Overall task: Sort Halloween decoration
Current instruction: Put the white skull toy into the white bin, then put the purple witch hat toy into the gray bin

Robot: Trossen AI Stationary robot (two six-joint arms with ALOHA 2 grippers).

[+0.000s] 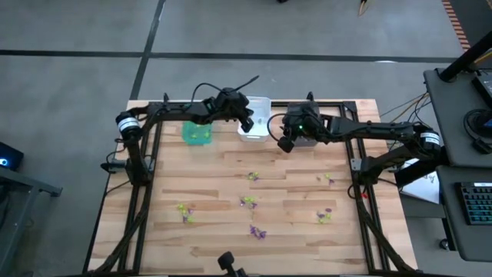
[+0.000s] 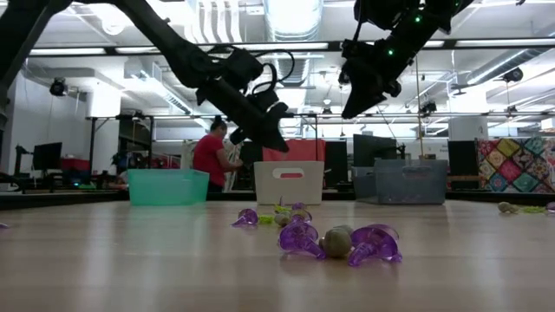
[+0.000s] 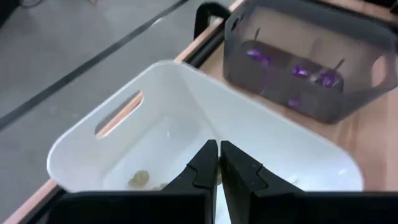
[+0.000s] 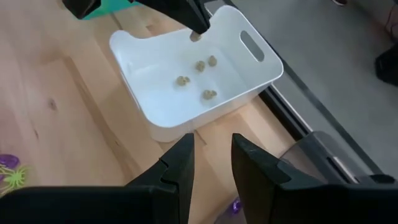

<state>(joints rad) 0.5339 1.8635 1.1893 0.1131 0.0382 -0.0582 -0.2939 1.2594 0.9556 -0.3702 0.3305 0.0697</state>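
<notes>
Left gripper (image 3: 219,163): fingers closed on a small tan trinket, above the white bin (image 1: 254,123).
Right gripper (image 4: 211,163): fingers parted, empty, between the white bin and grey bin (image 3: 311,62).
Other trinkets: scattered on the table (image 1: 231,246), well apart from both grippers.
Advice: descend straight over 1 isolated trinket.

Glossy purple plastic trinkets (image 2: 299,238) on smooth light wood table (image 1: 292,177); matt white plastic bin (image 4: 186,93).
</notes>
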